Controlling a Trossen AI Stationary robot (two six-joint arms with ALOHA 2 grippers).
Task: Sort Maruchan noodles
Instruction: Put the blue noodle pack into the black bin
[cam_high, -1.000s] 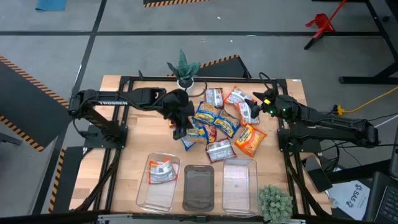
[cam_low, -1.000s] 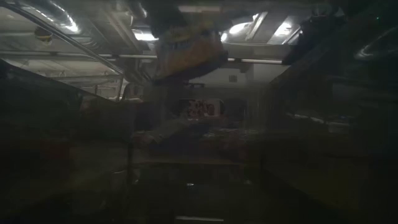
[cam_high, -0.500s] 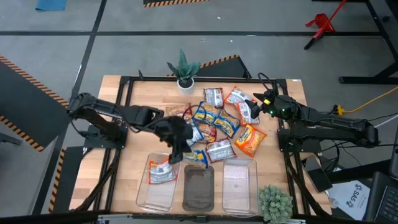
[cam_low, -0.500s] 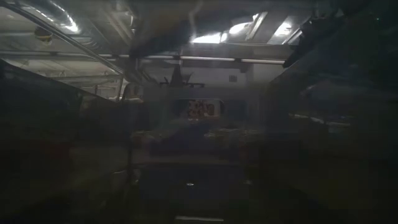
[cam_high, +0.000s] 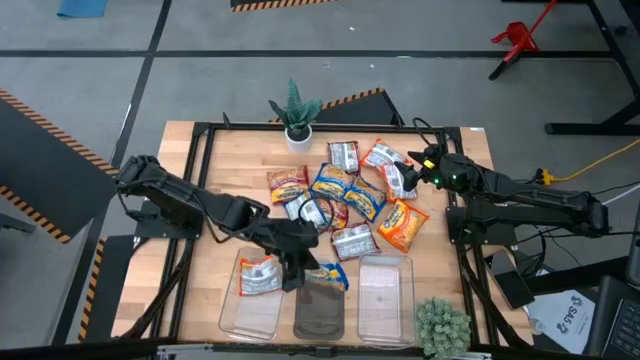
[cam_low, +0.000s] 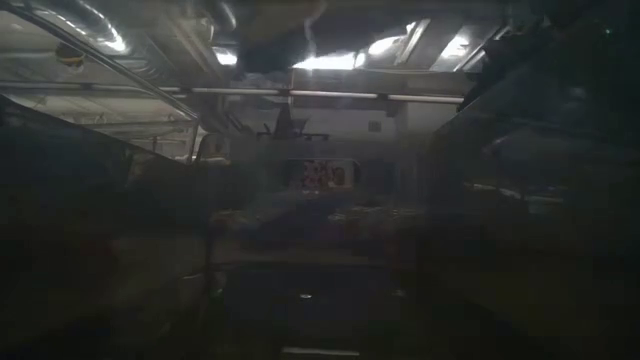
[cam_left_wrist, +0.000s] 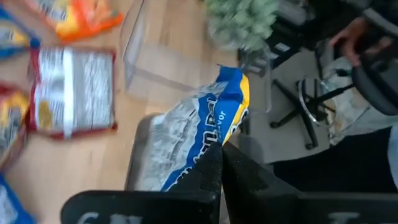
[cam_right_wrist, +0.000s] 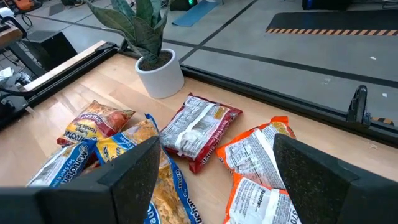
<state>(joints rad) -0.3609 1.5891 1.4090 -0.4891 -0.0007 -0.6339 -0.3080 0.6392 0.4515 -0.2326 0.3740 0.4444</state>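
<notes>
I hold a blue-and-yellow packet (cam_left_wrist: 200, 134) pinched tight in my left gripper (cam_high: 296, 272), over the middle bin (cam_high: 320, 305). One red-and-silver packet (cam_high: 259, 275) already lies in the left bin (cam_high: 254, 310); the heap of packets (cam_high: 350, 195) behind is still unsorted. My right gripper (cam_right_wrist: 214, 163) waits open beside it. The low view is too dark to read.

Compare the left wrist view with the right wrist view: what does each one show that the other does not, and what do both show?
Only the left wrist view shows the left gripper shut on a blue-and-yellow packet over the clear bins, plus a bushy green plant. Only the right wrist view shows the open right gripper and a white-potted plant. Both show noodle packets on the wooden table.
</notes>
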